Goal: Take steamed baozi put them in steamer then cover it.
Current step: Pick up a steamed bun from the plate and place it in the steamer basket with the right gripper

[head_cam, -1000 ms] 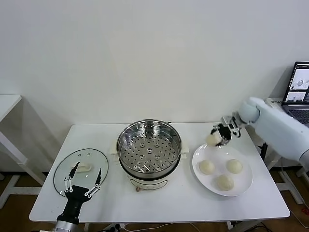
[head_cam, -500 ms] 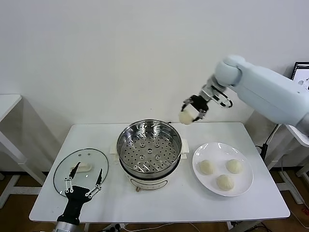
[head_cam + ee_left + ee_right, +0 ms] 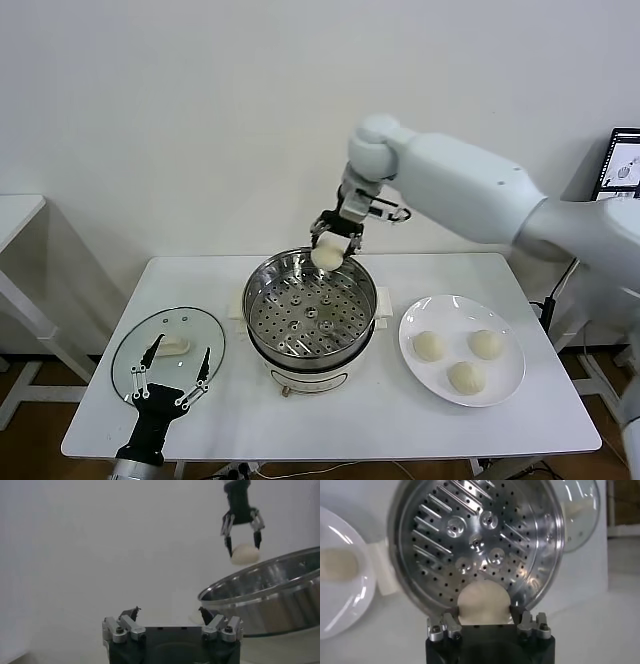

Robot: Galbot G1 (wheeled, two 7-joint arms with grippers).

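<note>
Head view: a white table (image 3: pixel 350 420) holds the steamer (image 3: pixel 310 310) at its centre, a shiny steel pot with a perforated tray, open on top. The right gripper (image 3: pixel 335 240) hangs over the pot's far rim, its fingers closed around one baozi (image 3: pixel 327 255), held high enough to clear the steel wall. It looks poised to lower the bun onto the tray. To the robot's right, a white plate (image 3: pixel 505 385) carries three more baozi (image 3: pixel 466 376), waiting their turn. To the left lies the glass lid (image 3: pixel 190 325), set flat and apart, so the pot stays open for loading. The left gripper (image 3: pixel 170 385) rests near the table's front edge just before the lid, fingers spread wide and empty, likely placed for the covering step.

Left wrist view: the left claw's fingertips stand wide apart; beyond, the right claw pinches the bun above the steamer's rim.

Right wrist view: the bun sits clamped between the fingers, directly above the tray's edge.
</note>
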